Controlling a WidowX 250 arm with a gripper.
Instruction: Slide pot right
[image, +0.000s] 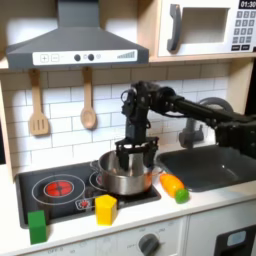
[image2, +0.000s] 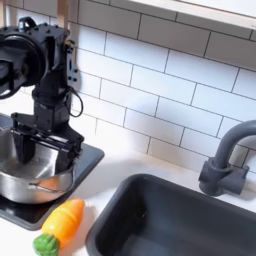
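Scanning the first exterior view from its left, we meet a green block (image: 37, 226), a yellow block (image: 105, 208), then the pot (image: 124, 181) on the stovetop (image: 60, 186): round, shiny silver, low-walled. Our gripper (image: 134, 157) hangs over it, fingers apart astride its rim. A toy carrot (image: 174, 186) lies rightward, before the sink (image: 222, 166).

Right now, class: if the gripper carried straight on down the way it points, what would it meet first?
The gripper points straight down over the pot, so it would most likely meet the pot's rim or inside first; depth is unclear.
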